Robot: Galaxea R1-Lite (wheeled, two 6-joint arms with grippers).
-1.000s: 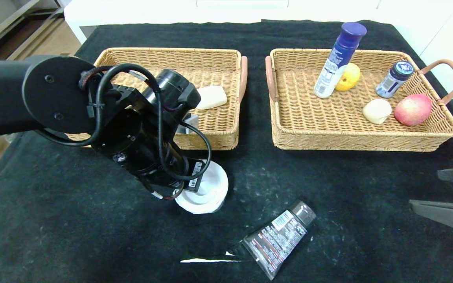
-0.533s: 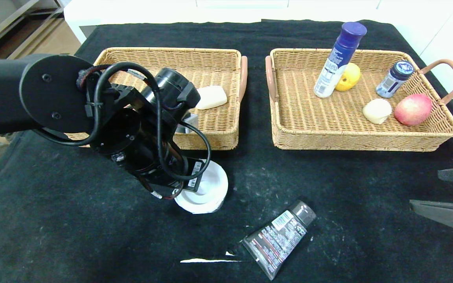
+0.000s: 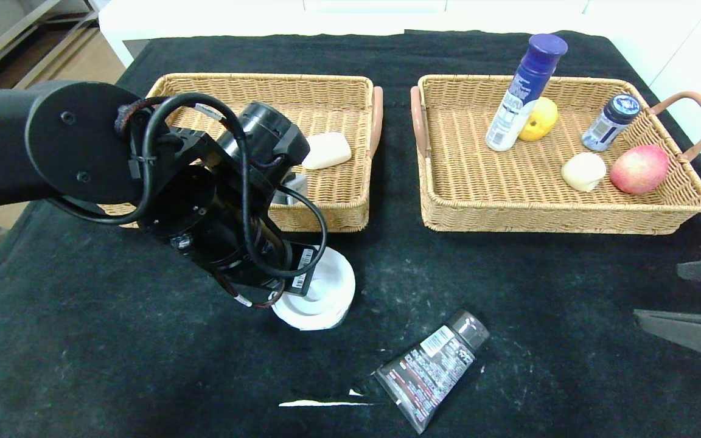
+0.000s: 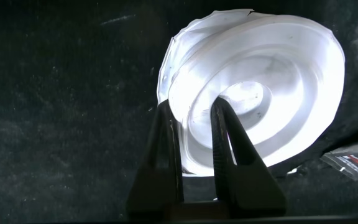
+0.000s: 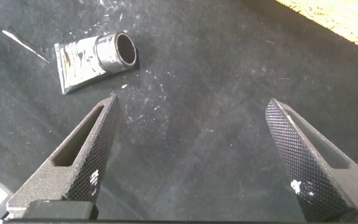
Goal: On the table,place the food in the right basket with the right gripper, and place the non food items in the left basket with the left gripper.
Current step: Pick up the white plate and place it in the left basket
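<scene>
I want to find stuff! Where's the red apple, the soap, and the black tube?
red apple (image 3: 638, 169), head view, its middle.
soap (image 3: 326, 151), head view, top face.
black tube (image 3: 425, 370), head view, labelled body.

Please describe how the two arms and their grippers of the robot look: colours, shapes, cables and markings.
The left arm is matte black, with a round flat joint disc, looped black cables tied on, and a white barcode sticker near the wrist. The left gripper has two slim, tapered black fingers. The right gripper has two broad, tapered black fingers with a dotted grip texture and long slots along their sides.

Black-clothed table (image 3: 143, 365) bears 2 baskets (image 3: 326, 213) (image 3: 569, 222), roll (image 3: 326, 298), tube (image 3: 429, 368).
</scene>
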